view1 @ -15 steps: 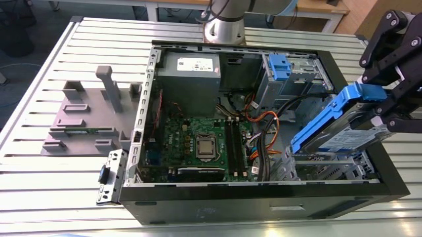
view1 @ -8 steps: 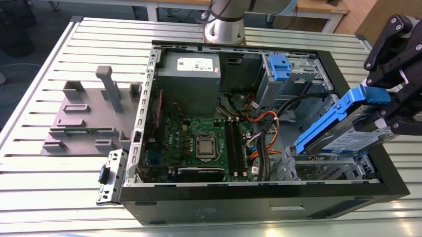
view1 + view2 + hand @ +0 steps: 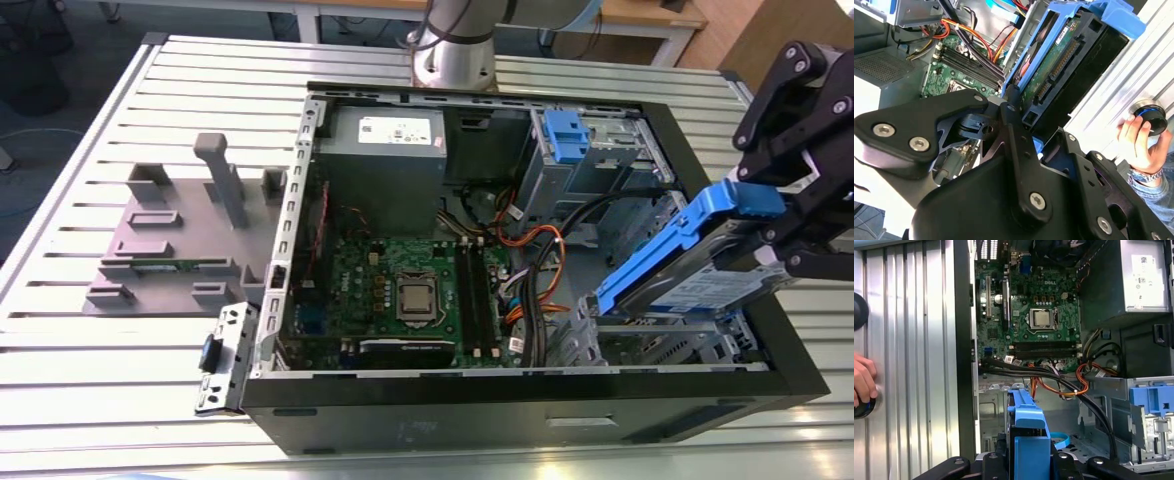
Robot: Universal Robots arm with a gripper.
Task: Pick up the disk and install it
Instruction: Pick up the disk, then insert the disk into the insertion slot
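Gripper: my gripper (image 3: pixel 781 225), at the right edge of the exterior view, is clamped on the disk; in the second wrist view its black fingers (image 3: pixel 1014 145) press the blue bracket from both sides.

Disk: the disk (image 3: pixel 694 265) hangs tilted above the lower-right corner of the computer case (image 3: pixel 441 425), one end low near the drive cage and the other raised toward my wrist. I judge the tilt lets the low end enter the bay first.

Connector side: in the second wrist view the disk (image 3: pixel 1054 65) shows its green circuit board and connector strip, facing the inside of the case.

Bracket: in the first wrist view the blue bracket (image 3: pixel 1026 425) sits at lower centre, lined up with the metal bay below the cables.

Cables: the orange and black cables (image 3: pixel 534 270) lie just beside the bay, near the disk's low end.

Motherboard: the green motherboard (image 3: pixel 1034 320) lies open, well apart from the disk.

Power supply: the grey box (image 3: pixel 387 140) sits in the far corner of the case.

Stand: the grey stand (image 3: pixel 187 230) rests on the table (image 3: pixel 80 370), left of the case.

Hand: a person's hand (image 3: pixel 1139 140) rests on a round black button at the table's edge, probably to supervise.
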